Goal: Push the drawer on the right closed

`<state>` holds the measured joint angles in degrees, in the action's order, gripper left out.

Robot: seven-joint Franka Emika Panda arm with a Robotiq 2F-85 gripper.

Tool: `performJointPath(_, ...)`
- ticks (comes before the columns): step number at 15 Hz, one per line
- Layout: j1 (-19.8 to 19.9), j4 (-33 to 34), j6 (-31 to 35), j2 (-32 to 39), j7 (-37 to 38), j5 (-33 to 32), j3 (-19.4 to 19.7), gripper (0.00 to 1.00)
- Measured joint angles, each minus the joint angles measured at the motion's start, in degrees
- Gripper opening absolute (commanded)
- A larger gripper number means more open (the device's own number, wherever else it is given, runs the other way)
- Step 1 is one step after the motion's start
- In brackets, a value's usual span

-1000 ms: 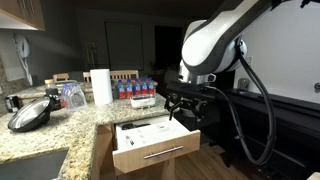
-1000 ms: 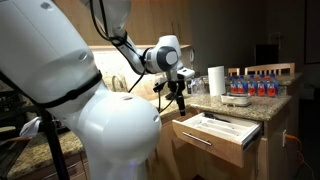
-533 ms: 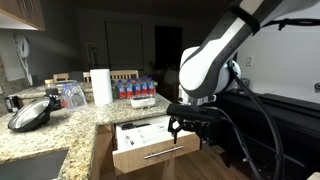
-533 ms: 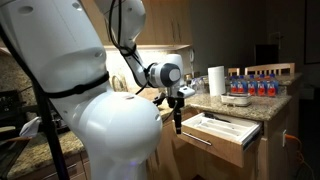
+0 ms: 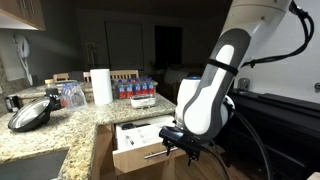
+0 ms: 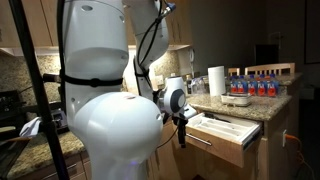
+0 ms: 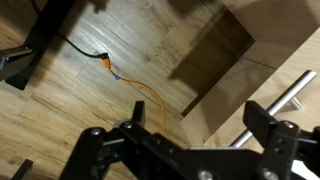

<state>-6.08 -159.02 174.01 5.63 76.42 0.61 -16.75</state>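
The drawer (image 5: 140,158) stands pulled out under the granite counter, showing a white interior and a tan front with a silver bar handle (image 5: 152,154). It also shows in an exterior view (image 6: 226,130). My gripper (image 5: 180,148) hangs low, just in front of the drawer front's right end, fingers pointing down; it also shows in an exterior view (image 6: 181,135). In the wrist view the gripper (image 7: 200,118) is open and empty, with the handle (image 7: 277,104) and tan drawer front (image 7: 300,60) beside its right finger. Whether it touches the drawer I cannot tell.
On the counter (image 5: 70,125) stand a paper towel roll (image 5: 100,87), a pack of water bottles (image 5: 135,90), a glass jar (image 5: 72,95) and a dark pan lid (image 5: 28,115). An orange cable (image 7: 130,85) lies on the wooden floor below.
The arm has come down from above the open drawer to the level of its front. The drawer has not moved.
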Motion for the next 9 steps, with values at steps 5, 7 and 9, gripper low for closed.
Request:
performJointPath(5, -0.94, 0.87, 1.90, 2.36, 3.94, -5.49, 3.35, 1.00)
performJointPath(7, -0.94, 0.91, 1.90, 2.36, 3.94, -5.50, 3.18, 1.00)
performJointPath(9, -0.94, 0.95, 1.12, 2.63, 3.95, -5.50, 3.22, 1.00)
